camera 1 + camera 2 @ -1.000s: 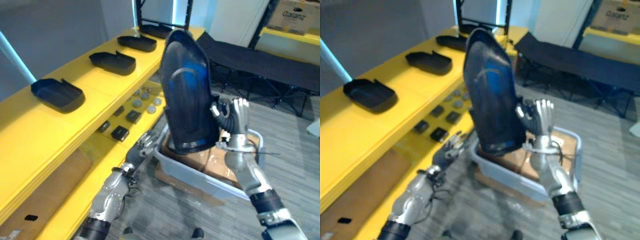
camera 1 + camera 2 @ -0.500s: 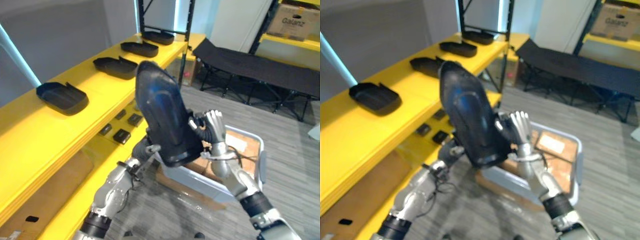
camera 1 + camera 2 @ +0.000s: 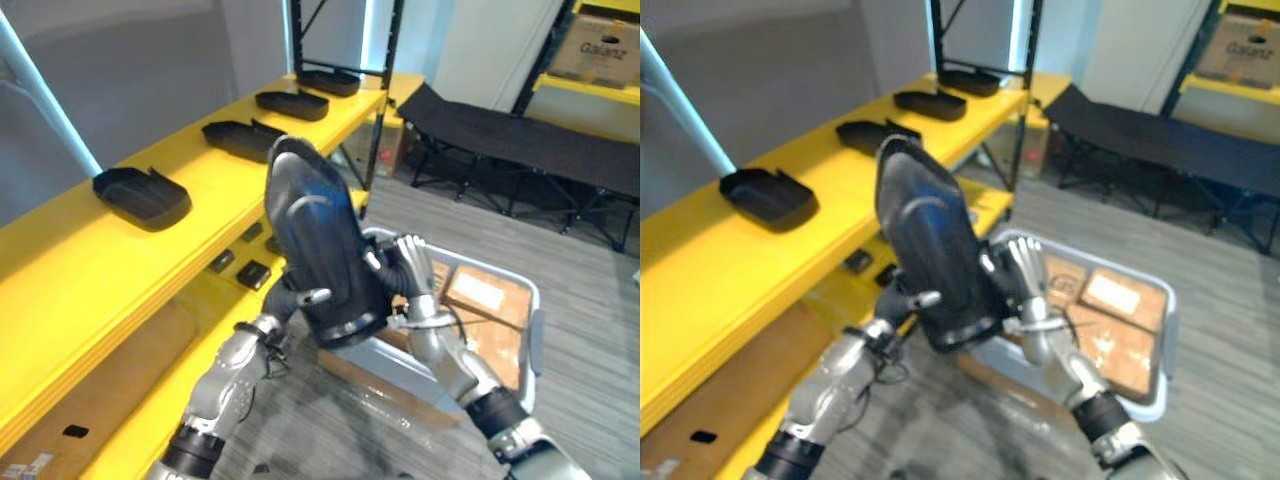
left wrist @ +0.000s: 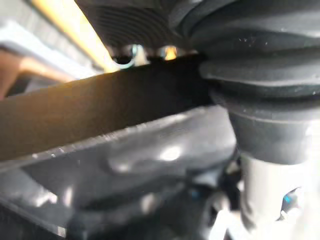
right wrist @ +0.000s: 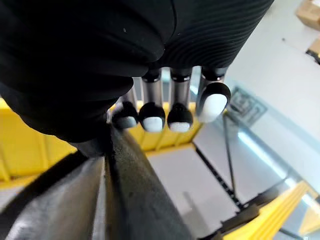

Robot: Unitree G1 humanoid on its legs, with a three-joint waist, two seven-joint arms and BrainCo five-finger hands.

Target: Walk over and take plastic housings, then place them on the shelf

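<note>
now that left hand (image 3: 293,301) is closing too, housing (image 3: 316,240) lower, right hand (image 3: 410,276) holding

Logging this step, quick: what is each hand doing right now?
Left hand: closing on the plastic housing, thumb across its face.
Right hand: closed on the same housing's opposite edge.

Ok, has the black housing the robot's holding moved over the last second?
Yes. The housing has dropped and tilted toward the yellow shelf: earlier its top covered the shelf's far end, now it meets the front edge midway along.
</note>
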